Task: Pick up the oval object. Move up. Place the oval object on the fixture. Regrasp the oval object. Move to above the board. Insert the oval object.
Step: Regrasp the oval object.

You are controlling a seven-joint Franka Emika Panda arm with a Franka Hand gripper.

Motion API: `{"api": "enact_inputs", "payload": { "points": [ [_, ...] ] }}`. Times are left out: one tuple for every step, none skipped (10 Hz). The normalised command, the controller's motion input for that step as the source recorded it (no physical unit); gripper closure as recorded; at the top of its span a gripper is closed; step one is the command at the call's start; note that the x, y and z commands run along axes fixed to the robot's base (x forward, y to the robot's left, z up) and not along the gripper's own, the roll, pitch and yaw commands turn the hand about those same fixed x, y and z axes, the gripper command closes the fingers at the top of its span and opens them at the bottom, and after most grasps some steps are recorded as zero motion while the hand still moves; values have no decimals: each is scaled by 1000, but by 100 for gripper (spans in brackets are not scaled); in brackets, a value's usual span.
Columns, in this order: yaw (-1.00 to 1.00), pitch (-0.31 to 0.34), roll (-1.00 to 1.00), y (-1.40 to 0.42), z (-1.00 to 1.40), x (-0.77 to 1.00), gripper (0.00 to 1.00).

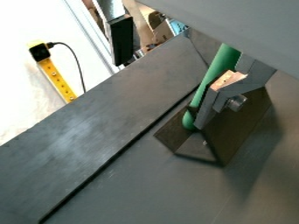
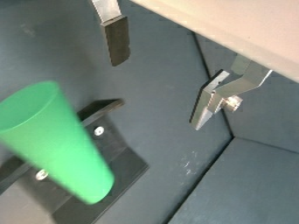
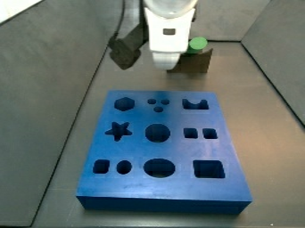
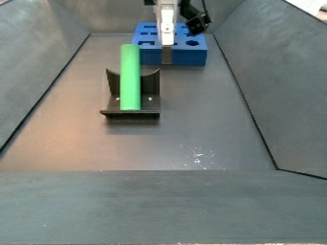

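Observation:
The green oval object point(image 4: 128, 77) stands upright on the fixture point(image 4: 132, 103), free of the gripper. In a side view only its top point(image 3: 197, 42) shows behind the gripper, above the fixture point(image 3: 198, 59). It also shows in both wrist views point(image 2: 59, 140) point(image 1: 212, 80), beside one finger point(image 1: 225, 93), over the fixture's base point(image 2: 103, 171). My gripper point(image 2: 160, 83) is open and empty, its fingers point(image 2: 114, 39) wide apart. It hangs between the fixture and the blue board point(image 3: 161, 147), near the board's edge point(image 4: 170, 27).
Sloped dark walls point(image 4: 52, 86) enclose the grey floor point(image 4: 192, 144). The board point(image 4: 175, 50) lies at one end of it, with several cut-out holes. A yellow power strip point(image 1: 56, 74) lies outside the enclosure.

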Motion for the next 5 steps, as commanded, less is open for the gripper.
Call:
{"api": "enact_inputs", "payload": {
  "points": [
    [-12,-28,106,-15,-34,1000,0],
    [-32,6,102,-15,-37,1000,0],
    [-37,34,98,-13,-39,1000,0],
    [-36,53,93,-13,-37,971,0],
    [-29,85,88,-9,-34,845,0]
  ]
}}
